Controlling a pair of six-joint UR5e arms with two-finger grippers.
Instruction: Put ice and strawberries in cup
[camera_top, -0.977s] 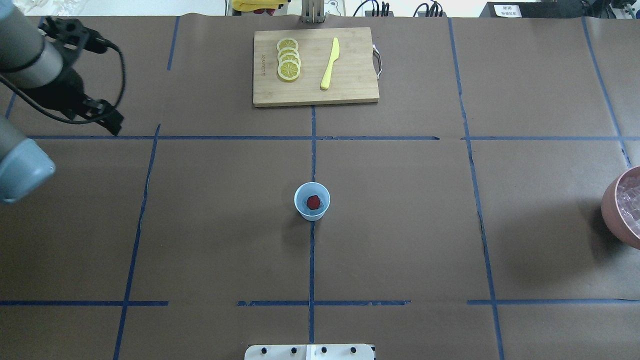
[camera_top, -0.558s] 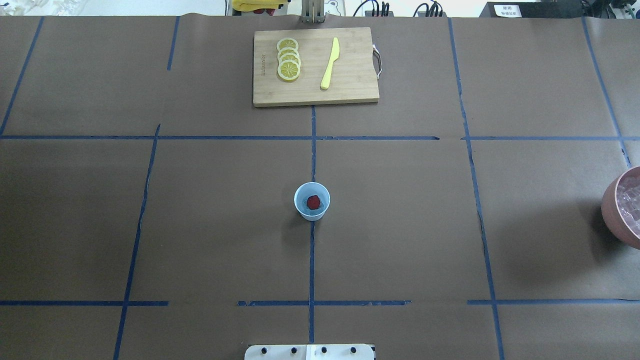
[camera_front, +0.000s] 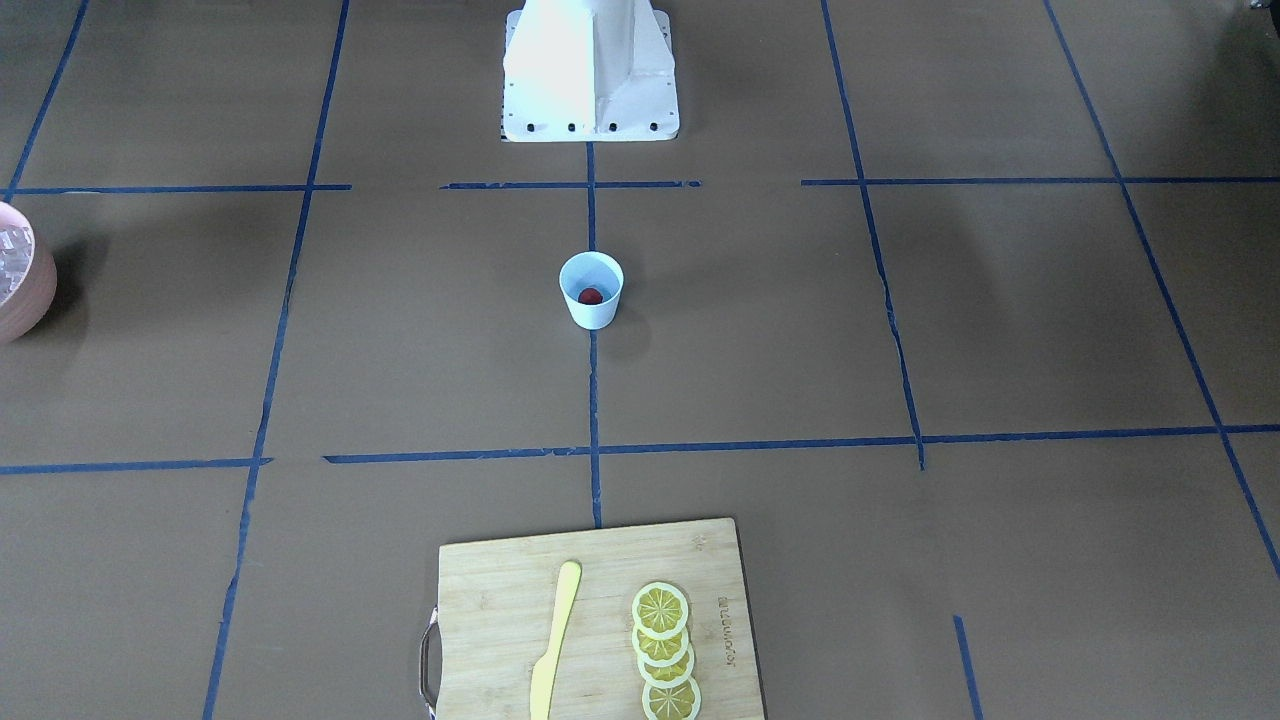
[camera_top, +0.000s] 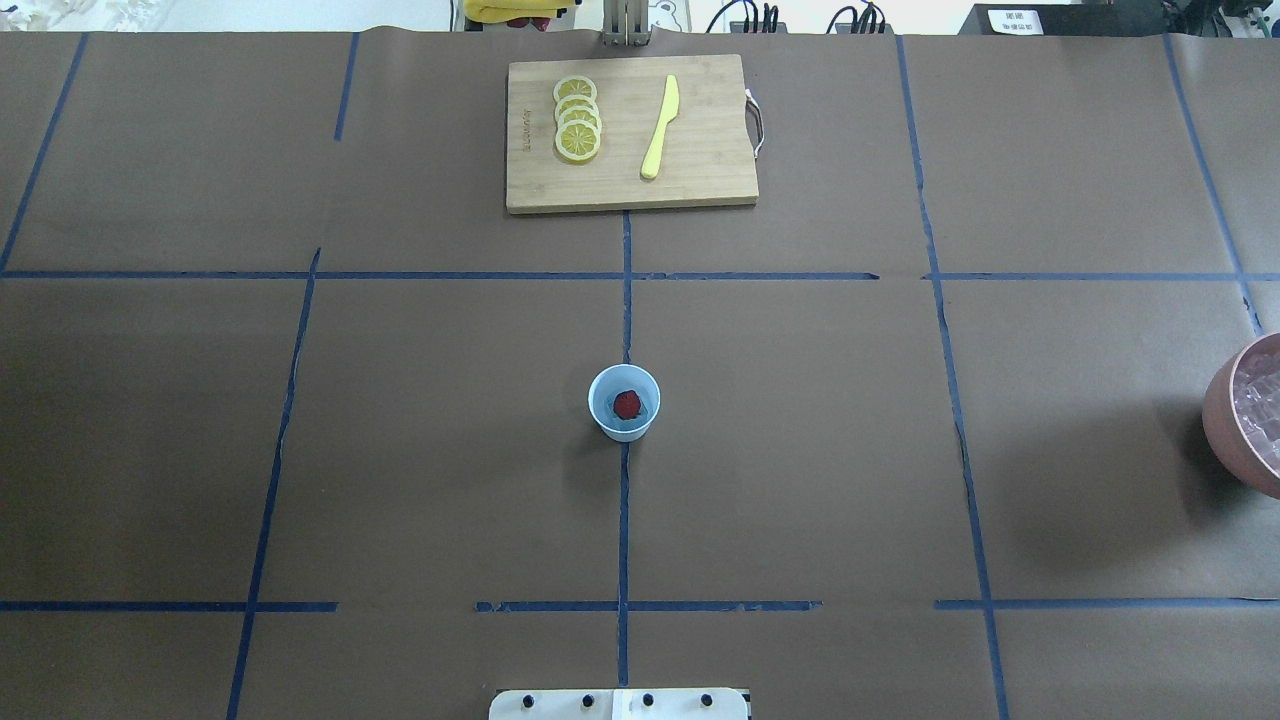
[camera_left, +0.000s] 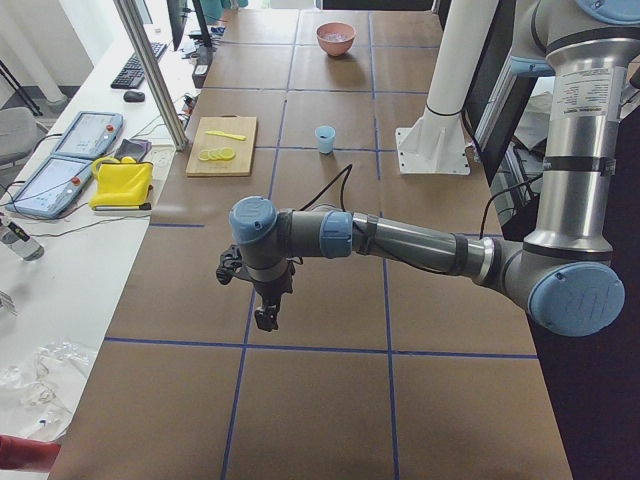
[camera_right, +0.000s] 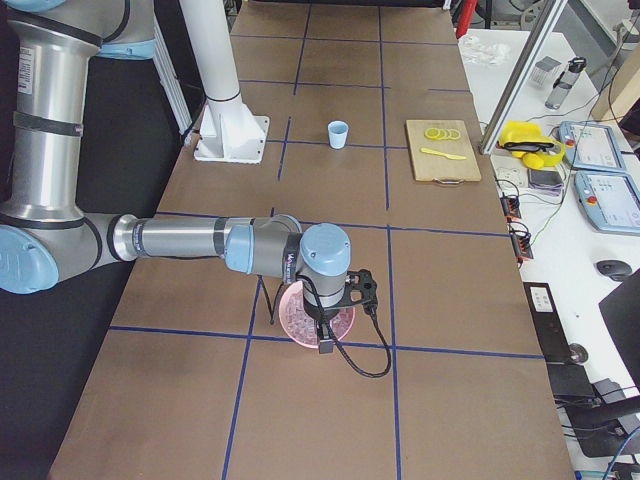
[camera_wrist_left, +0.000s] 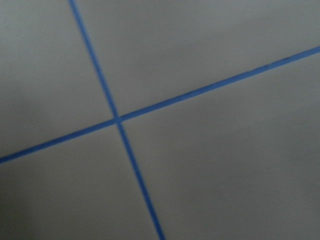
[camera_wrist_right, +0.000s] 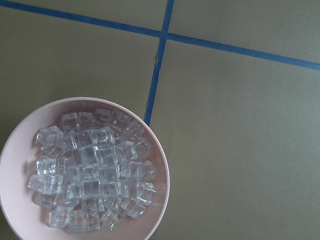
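Note:
The pale-blue cup (camera_top: 624, 425) stands at the table's middle with the red strawberry (camera_top: 627, 404) inside it; both also show in the front view, the cup (camera_front: 592, 312) and the strawberry (camera_front: 590, 296). The ice (camera_wrist_right: 92, 170), several clear cubes, fills a pink bowl (camera_wrist_right: 150, 220) at the table's right edge (camera_top: 1222, 410). My right gripper (camera_right: 324, 338) hangs above that bowl; I cannot tell whether it is open or shut. My left gripper (camera_left: 266, 318) points down over bare table far to the left; I cannot tell its state either. No fingers show in either wrist view.
A wooden cutting board (camera_top: 700, 190) with lemon slices (camera_top: 578, 118) and a yellow knife (camera_top: 660, 128) lies at the far middle. The robot's white base (camera_front: 590, 70) is in front of the cup. Blue tape lines (camera_wrist_left: 117, 120) cross the brown table cover.
The left arm, at the overhead view's upper left one second ago, has gone out of that view to the left. The cup and strawberry have not moved.

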